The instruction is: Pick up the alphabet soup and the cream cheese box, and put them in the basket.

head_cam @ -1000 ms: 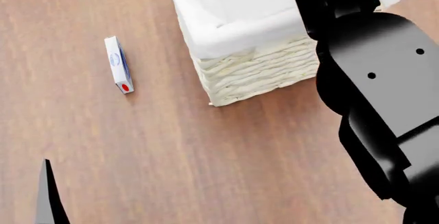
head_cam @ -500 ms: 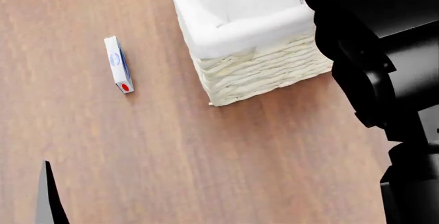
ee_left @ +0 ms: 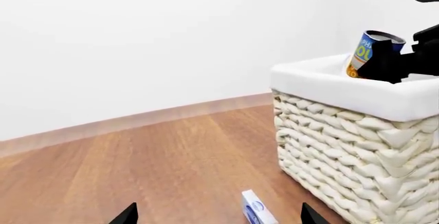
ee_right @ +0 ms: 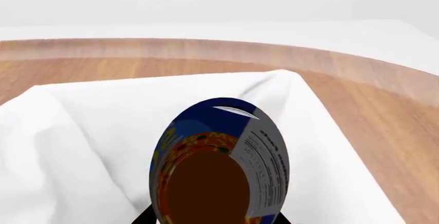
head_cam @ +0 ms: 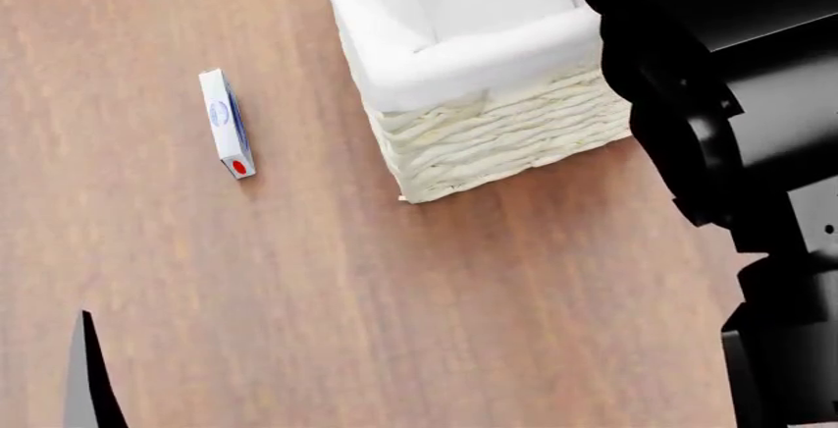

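Nearest, the left gripper (ee_left: 216, 215) shows two spread fingertips, jaws apart and empty, with the cream cheese box (head_cam: 227, 125) lying on the wooden floor (head_cam: 328, 291) beyond. Farther off, the right gripper (ee_left: 401, 62) clamps the alphabet soup (ee_right: 219, 165) over the basket (head_cam: 492, 114)

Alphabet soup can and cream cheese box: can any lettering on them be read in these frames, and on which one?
Alphabet soup: yellow letters on the blue label, cut off by the right gripper; no whole word reads.
Alphabet soup, grey panel: fine print, too blurred.
Cream cheese box: blue print and a red dot, too small.
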